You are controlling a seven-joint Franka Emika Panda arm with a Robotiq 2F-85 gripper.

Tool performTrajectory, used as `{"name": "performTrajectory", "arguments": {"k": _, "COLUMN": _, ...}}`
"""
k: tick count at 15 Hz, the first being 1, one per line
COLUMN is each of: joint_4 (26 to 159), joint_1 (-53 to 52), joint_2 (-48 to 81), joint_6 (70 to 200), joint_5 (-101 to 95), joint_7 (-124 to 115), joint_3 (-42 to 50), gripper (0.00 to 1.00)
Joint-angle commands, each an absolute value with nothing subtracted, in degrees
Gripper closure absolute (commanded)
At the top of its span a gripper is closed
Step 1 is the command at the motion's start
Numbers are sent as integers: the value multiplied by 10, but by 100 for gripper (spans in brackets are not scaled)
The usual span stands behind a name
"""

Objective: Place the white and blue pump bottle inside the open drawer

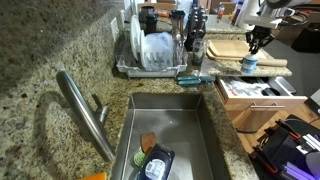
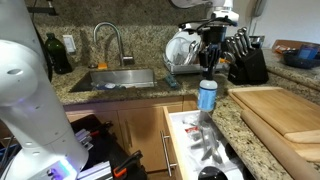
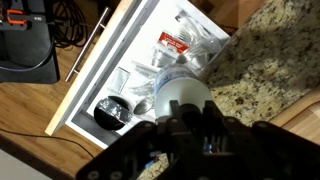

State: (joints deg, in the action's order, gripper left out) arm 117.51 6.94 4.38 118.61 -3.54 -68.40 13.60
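Gripping pump bottle (image 2: pixel 207 97) in jaws, over open drawer (image 3: pixel 100 65), label unreadable

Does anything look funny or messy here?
Nothing looks spilled or broken. The only odd thing is the pump bottle, held by its top in the gripper at the counter edge beside the open drawer.

The bench (image 2: pixel 238 122) is speckled stone, polished and faintly shiny. The sink (image 1: pixel 170 115) and its faucet (image 1: pixel 85 108) are brushed metal with a dull sheen. The cutting boards (image 2: pixel 285 108) are pale, matt wood; the cabinet fronts (image 2: pixel 140 125) are smoother, lacquered wood. The pump bottle (image 2: pixel 207 97) looks like glossy plastic. The drawer (image 3: pixel 105 75) is smooth white inside, holding clear, shiny plastic packets (image 3: pixel 185 45). The pincer (image 2: pixel 209 66) is matt black.
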Motion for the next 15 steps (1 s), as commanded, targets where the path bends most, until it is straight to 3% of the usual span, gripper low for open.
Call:
{"name": "performTrajectory", "arguments": {"k": 1, "joint_4": 1174, "joint_1": 78, "joint_2": 44, "joint_6": 1185, "joint_5": -36, "joint_7": -684, "joint_3": 127, "gripper": 93}}
{"name": "performTrajectory", "arguments": {"k": 10, "joint_4": 1240, "joint_1": 60, "joint_2": 120, "joint_6": 1206, "joint_5": -39, "joint_7": -687, "joint_3": 105, "gripper": 93}}
{"name": "performTrajectory", "arguments": {"k": 15, "joint_4": 1281, "joint_1": 51, "joint_2": 138, "joint_6": 1332, "joint_5": -72, "joint_7": -736, "joint_3": 120, "gripper": 93}}
